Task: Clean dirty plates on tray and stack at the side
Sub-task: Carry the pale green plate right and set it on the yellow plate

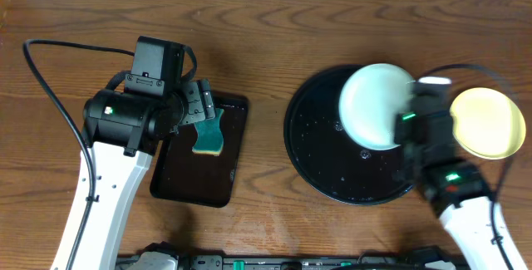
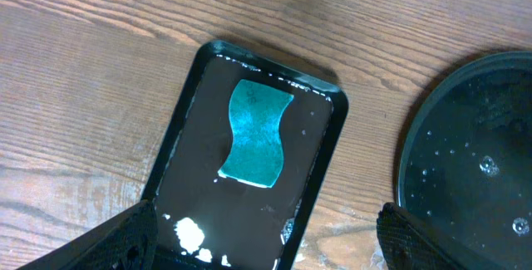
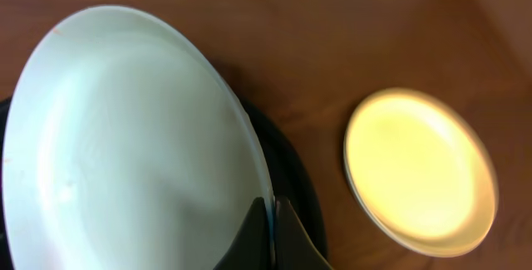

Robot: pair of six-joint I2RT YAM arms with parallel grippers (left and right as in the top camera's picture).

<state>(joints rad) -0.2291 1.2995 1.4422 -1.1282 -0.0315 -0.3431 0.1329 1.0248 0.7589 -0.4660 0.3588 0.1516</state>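
Pale mint-white plate [image 1: 372,104] is pinched at its rim between the closed fingers of the right gripper [image 3: 271,213], over the round black tray [image 1: 316,158]. A yellow plate [image 1: 489,122] lies on the wooden table [image 1: 266,37], just beside that tray. The left gripper [image 1: 204,110] hangs empty, fingers spread wide, above a rectangular tray [image 2: 320,162] holding a teal sponge [image 2: 256,135].

Teal sponge [image 2: 256,135] lies in rectangular black tray [image 2: 309,166].

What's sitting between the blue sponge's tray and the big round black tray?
Nothing: only bare wood tabletop separates the rectangular tray from the round tray, clearest in the overhead view.
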